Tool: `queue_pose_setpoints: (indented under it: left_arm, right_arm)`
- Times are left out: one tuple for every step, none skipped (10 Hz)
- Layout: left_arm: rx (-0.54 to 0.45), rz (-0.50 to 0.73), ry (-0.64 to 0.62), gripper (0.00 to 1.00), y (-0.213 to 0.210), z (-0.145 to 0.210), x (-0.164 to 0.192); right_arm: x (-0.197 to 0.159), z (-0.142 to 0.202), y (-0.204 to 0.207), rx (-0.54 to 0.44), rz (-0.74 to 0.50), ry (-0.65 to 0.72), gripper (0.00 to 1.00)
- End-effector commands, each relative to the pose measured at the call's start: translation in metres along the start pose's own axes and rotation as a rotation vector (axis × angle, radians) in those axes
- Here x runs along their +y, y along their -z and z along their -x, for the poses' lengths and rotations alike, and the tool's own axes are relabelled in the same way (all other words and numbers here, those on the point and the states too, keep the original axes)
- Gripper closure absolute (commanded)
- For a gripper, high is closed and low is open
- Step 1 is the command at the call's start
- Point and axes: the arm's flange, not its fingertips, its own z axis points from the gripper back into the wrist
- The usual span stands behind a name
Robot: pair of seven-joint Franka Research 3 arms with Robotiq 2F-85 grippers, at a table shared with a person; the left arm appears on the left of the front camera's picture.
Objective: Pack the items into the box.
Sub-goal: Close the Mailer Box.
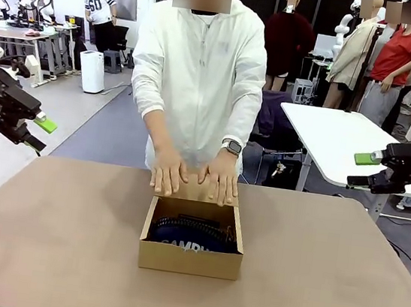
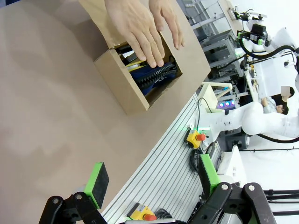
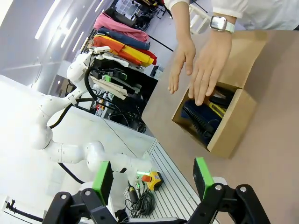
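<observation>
The brown cardboard box (image 1: pixel 189 258) stands open at the table's middle with the navy "CAMPUS" pouch (image 1: pixel 191 236) inside. In the left wrist view the box (image 2: pixel 124 86) holds the pouch (image 2: pixel 152 74) and a yellow stick (image 2: pixel 132 58). The right wrist view shows the box (image 3: pixel 233 123), the pouch (image 3: pixel 200 119), the yellow stick (image 3: pixel 216 111) and a black item (image 3: pixel 219 99) that may be the stapler. The person's hands (image 1: pixel 195 175) hover flat above the lid flap behind the box. My left gripper (image 1: pixel 40 134) hangs open far left; my right gripper (image 1: pixel 361 169) hangs open far right, both off the table.
The tan table (image 1: pixel 50 239) spreads wide around the box. A white table (image 1: pixel 336 140) stands behind at right. A slotted aluminium rail with emergency-stop buttons (image 2: pixel 195 137) runs along the table's near edge.
</observation>
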Motion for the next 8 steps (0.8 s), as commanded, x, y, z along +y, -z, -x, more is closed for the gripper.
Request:
queue_pose_setpoints:
  left_arm:
    - [0.0, 0.0, 0.0, 0.0, 0.0, 0.0, 0.0]
    - [0.037, 0.041, -0.017, 0.0, 0.02, -0.018, 0.009]
    - [-0.01, 0.051, -0.076, 0.0, 0.036, -0.034, 0.02]
    - [-0.102, 0.044, -0.153, 0.0, 0.06, -0.051, 0.045]
    - [-0.254, 0.048, -0.226, 0.0, 0.078, -0.061, 0.067]
    - [-0.333, 0.06, -0.292, 0.0, 0.1, -0.064, 0.083]
    - [-0.328, 0.084, -0.35, 0.0, 0.129, -0.066, 0.094]
    - [-0.266, 0.079, -0.39, 0.0, 0.154, -0.06, 0.096]
  right_arm:
    - [0.0, 0.0, 0.0, 0.0, 0.0, 0.0, 0.09]
    - [-0.015, -0.016, 0.008, 0.019, 0.068, -0.015, 0.09]
    - [-0.023, -0.024, 0.027, 0.11, 0.1, -0.008, 0.09]
    - [-0.043, -0.036, 0.048, 0.176, 0.182, 0.027, 0.09]
    - [-0.06, -0.046, 0.07, 0.217, 0.224, 0.06, 0.09]
    - [-0.084, -0.056, 0.093, 0.226, 0.244, 0.098, 0.09]
    - [-0.116, -0.065, 0.112, 0.237, 0.246, 0.139, 0.09]
    - [-0.137, -0.065, 0.14, 0.222, 0.217, 0.162, 0.09]
